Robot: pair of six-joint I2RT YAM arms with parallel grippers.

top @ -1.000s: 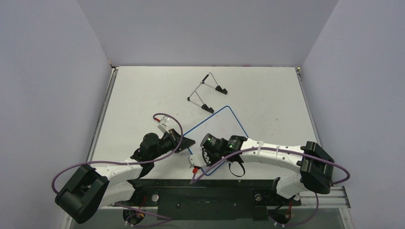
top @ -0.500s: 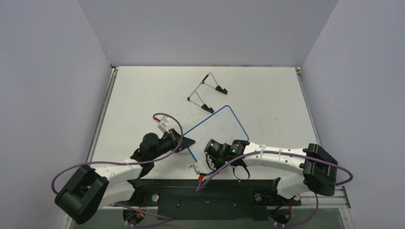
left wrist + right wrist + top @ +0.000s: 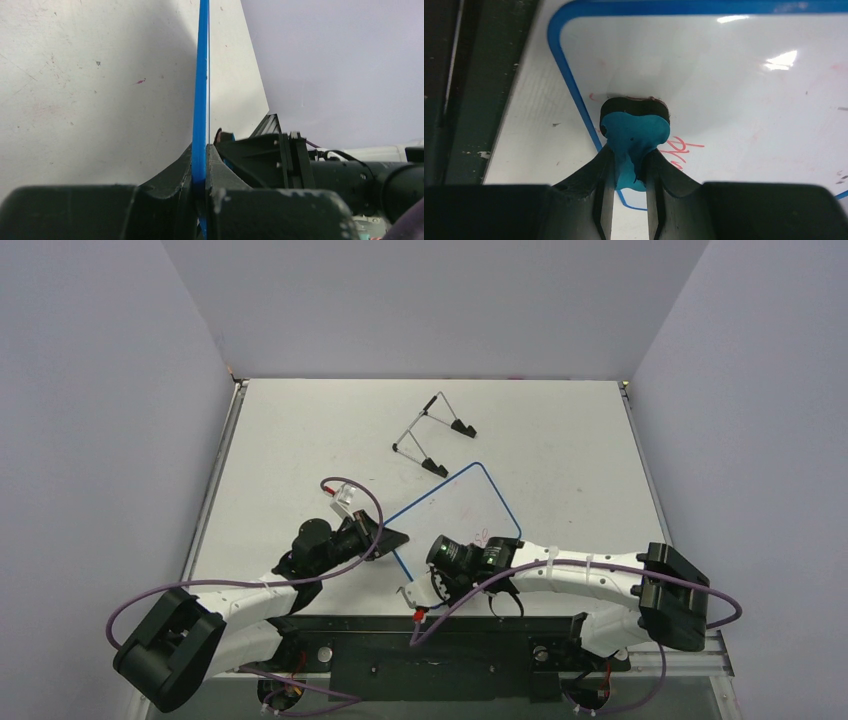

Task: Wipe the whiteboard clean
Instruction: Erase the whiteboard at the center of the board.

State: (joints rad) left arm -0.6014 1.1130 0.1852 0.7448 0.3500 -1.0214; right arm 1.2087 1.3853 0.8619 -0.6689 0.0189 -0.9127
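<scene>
A blue-framed whiteboard (image 3: 455, 508) lies mid-table. My left gripper (image 3: 392, 540) is shut on its left blue edge (image 3: 201, 100), seen edge-on between the jaws in the left wrist view. My right gripper (image 3: 432, 578) is shut on a teal eraser (image 3: 636, 134) with a black felt pad, pressed on the board near its near-left corner. Red marker writing (image 3: 681, 148) shows just right of the eraser, partly hidden by a finger. Faint red smears remain on the board's surface (image 3: 724, 75).
A folded wire stand (image 3: 432, 430) with black feet lies behind the whiteboard. A black rail (image 3: 430, 630) runs along the table's near edge, close to my right gripper. Purple cables loop over both arms.
My right gripper with the eraser has moved toward the near-left corner of the board. The left gripper has stayed on the board's edge.
</scene>
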